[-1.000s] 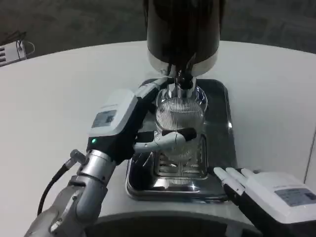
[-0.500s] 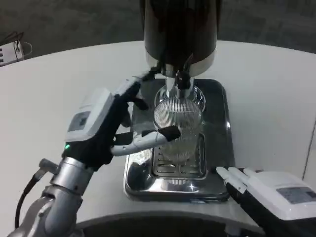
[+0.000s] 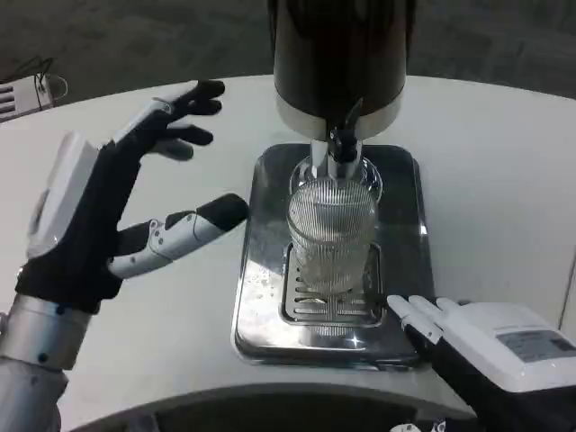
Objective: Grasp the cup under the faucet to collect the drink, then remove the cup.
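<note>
Two hands: both free of the cup; neither holds anything.
Step in hand: cup set down and released. The cup stands alone under the faucet, so collection and removal are, by judgement, still ahead.
Cup: clear ribbed glass cup [image 3: 331,236], upright, on the slotted grate of the polished steel drip tray [image 3: 261,306]. No fill level can be read through the ribbing.
Cup position: at the centre of the tray, directly at 6 o'clock from the small black faucet [image 3: 342,142].
Dispenser: tall dark cylindrical drink dispenser with a silver base band [image 3: 340,54], at 12 o'clock from the cup.
Left hand: left hand [image 3: 108,211], fingers spread wide, thumb pointing toward the cup; it is at 9 o'clock from the cup, near but apart.
Right hand: right hand [image 3: 486,337], palm down and fingers extended, at 5 o'clock from the cup; its fingertips [image 3: 400,310] reach the tray's near right corner.
Next move: raise the left hand further, leaving the cup on the tray.
Surface: white round table [image 3: 504,189].
</note>
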You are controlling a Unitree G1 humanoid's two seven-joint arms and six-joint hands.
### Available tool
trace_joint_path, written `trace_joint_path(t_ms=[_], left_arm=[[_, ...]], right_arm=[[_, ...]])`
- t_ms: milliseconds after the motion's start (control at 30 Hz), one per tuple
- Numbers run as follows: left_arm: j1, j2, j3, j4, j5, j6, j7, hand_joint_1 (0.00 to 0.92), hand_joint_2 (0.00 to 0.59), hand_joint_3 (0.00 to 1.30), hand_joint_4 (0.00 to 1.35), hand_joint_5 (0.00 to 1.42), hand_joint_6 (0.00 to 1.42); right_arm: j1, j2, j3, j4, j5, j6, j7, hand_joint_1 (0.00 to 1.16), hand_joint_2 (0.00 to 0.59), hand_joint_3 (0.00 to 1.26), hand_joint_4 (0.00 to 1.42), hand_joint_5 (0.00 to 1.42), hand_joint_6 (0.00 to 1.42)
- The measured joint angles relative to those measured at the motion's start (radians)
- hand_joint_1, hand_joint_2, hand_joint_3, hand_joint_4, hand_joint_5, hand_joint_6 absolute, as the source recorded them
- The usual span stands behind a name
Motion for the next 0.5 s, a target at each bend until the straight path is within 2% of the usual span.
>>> trace_joint_path(t_ms=[200,500], left_arm=[[-0.095,-0.015,-0.001,-0.102,-0.156,0.111,-0.140,0.066,0.069,0.19,0.18,0.29,0.34],[-0.176,-0.098,-0.063,-0.151,-0.206,0.248,-0.250,0.050,0.073,0.18,0.12,0.25,0.28]], right_arm=[[-0.001,0.000,0.021,0.001,-0.007,0.002,0.000,0.50,0.446,0.00,0.00,0.00,0.00],[-0.005,0.000,0.025,0.000,-0.014,0.015,0.003,0.50,0.446,0.00,0.00,0.00,0.00]])
